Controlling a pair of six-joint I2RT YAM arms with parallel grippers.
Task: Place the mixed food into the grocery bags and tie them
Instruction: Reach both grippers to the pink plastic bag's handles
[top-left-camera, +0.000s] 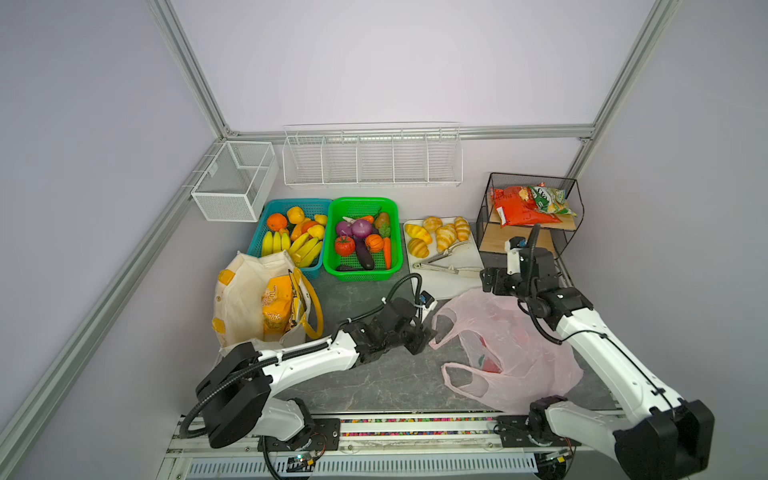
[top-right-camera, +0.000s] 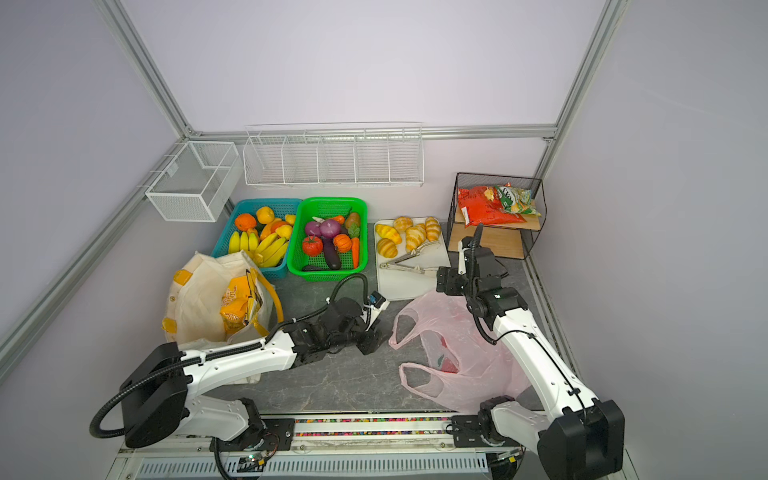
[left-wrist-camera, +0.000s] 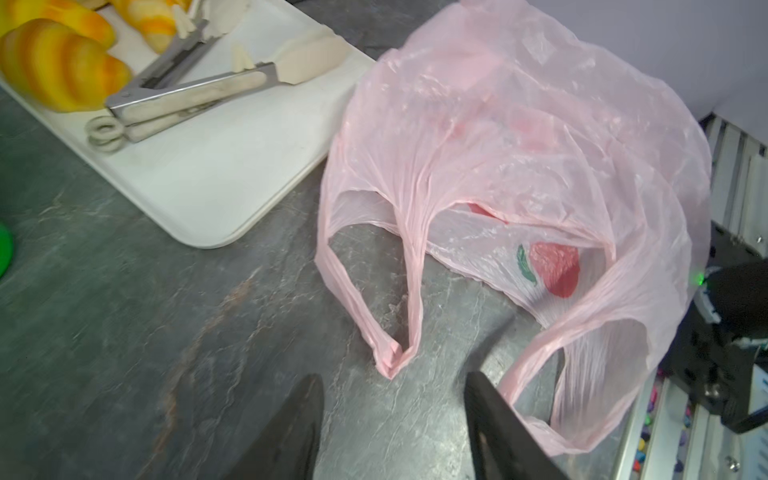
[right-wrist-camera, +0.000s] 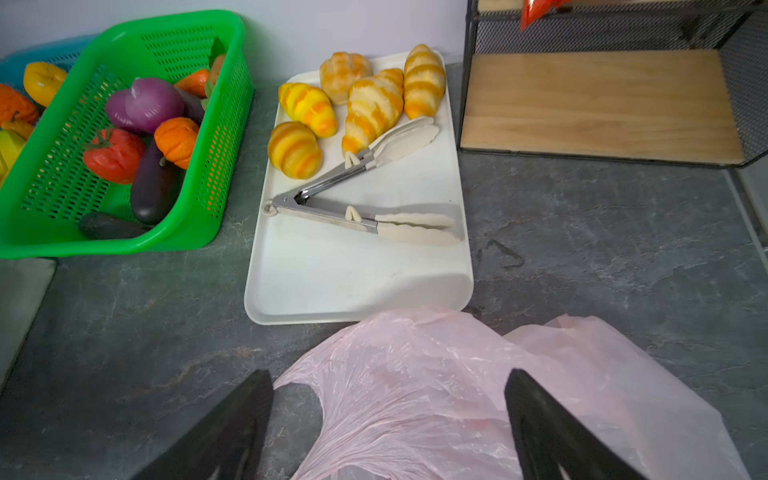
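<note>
The pink grocery bag (top-left-camera: 511, 349) (top-right-camera: 461, 353) lies crumpled on the dark tabletop, its two loop handles pointing left. My left gripper (top-left-camera: 426, 336) (left-wrist-camera: 392, 378) is open, and one handle's tip (left-wrist-camera: 390, 365) lies just ahead of its gap. The right gripper (top-left-camera: 488, 282) (right-wrist-camera: 388, 374) hangs wide open over the bag's far edge (right-wrist-camera: 436, 395). At the left the cream tote (top-left-camera: 241, 299) (top-right-camera: 195, 295) holds orange snack packets (top-left-camera: 276, 305). A tomato (top-left-camera: 344, 245), onion (top-left-camera: 361, 227), pumpkin (top-left-camera: 374, 242) and eggplant (top-left-camera: 364, 255) lie in the green basket (top-left-camera: 361, 202).
A blue basket (top-left-camera: 286, 202) of bananas and oranges stands beside the green one. A white tray (top-left-camera: 449, 284) carries croissants (top-left-camera: 444, 235) and tongs (top-left-camera: 442, 266). The black wire rack (top-left-camera: 484, 210) at the back right holds more snack packets (top-left-camera: 523, 205). White wire baskets (top-left-camera: 372, 160) hang on the back wall.
</note>
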